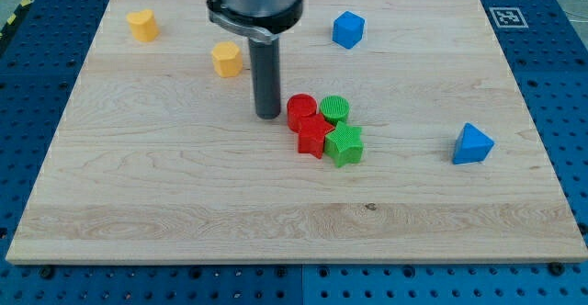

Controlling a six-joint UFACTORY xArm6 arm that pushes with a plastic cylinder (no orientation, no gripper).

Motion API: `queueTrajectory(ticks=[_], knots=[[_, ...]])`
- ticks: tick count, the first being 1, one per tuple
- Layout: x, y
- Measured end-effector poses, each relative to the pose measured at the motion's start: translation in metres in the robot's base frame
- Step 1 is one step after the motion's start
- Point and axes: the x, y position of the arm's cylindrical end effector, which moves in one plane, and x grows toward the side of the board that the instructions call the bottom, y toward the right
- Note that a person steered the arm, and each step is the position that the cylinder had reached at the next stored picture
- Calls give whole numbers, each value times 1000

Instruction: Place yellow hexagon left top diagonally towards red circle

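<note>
Green star (344, 145) touches red star (312, 137) (my tip (267, 115) beside red circle (300, 110)).

Two blue blocks (348, 29) (472, 144), green cylinder (334, 109), wooden board (184, 204).

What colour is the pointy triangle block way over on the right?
Blue. The triangle block shows clearly in the camera view, alone near the board's right edge.

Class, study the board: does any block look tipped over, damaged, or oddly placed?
Nothing stands out. All blocks sit flat and intact on the wooden board. My tip stands just left of the red circle, below and right of the yellow hexagon.
</note>
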Motion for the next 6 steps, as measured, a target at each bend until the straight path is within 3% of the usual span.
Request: queueTrajectory(ticks=[2, 3, 5, 6], knots=[[-60, -105], [-96, -100], [-100, 5], [-100, 12]])
